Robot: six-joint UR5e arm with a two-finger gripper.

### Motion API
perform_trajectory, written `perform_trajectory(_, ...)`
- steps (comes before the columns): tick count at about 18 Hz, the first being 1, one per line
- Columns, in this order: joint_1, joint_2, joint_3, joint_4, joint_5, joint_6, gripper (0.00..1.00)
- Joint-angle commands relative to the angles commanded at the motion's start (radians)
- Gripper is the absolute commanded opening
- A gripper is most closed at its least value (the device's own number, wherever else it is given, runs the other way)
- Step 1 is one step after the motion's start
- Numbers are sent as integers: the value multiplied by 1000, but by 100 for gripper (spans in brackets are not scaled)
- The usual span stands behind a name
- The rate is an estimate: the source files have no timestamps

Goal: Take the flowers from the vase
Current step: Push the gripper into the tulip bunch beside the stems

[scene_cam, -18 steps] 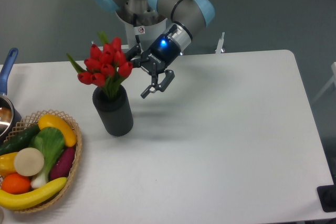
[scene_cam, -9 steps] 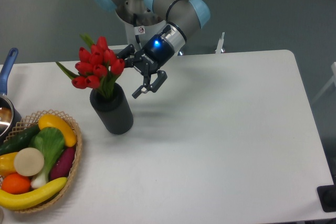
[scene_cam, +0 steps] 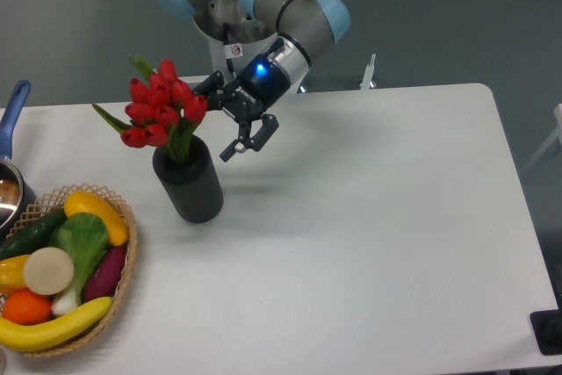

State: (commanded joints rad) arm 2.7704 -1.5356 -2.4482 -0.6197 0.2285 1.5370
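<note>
Flowers (scene_cam: 158, 111) hiding one of the fingers (scene_cam: 250, 140); gripper (scene_cam: 224, 120) spreading open at their 3 o'clock. Red buds sitting in matte black cylindrical vase (scene_cam: 190, 186) on white desk (scene_cam: 369, 217)

red flowers (scene_cam: 158, 110), matte black vase (scene_cam: 190, 187), white table (scene_cam: 369, 217)

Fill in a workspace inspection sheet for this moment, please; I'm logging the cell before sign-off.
Surface: white table, mostly bare on its right side.
Job's things: flowers standing in the black vase, vase upright.
Clutter: wicker basket of produce at front left; blue-handled pot at left edge.
Grippers: gripper open, right beside the flowers, one finger clear of them.
Cables: a black one at the top, beside the robot arm.
Surroundings: grey floor; a dark object at the lower right corner.
</note>
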Motion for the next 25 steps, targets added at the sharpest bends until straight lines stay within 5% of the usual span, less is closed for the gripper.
perform_trajectory(11, -20, 29, -58, -2, 12, 2, 99)
perform_trajectory(12, -23, 35, -58, -2, 14, 2, 94)
perform_trajectory(17, -21, 54, -69, -2, 14, -2, 10)
perform_trajectory(18, -21, 66, -74, -2, 17, -2, 0)
perform_trajectory(25, -14, 118, -109, -3, 72, 0, 0)
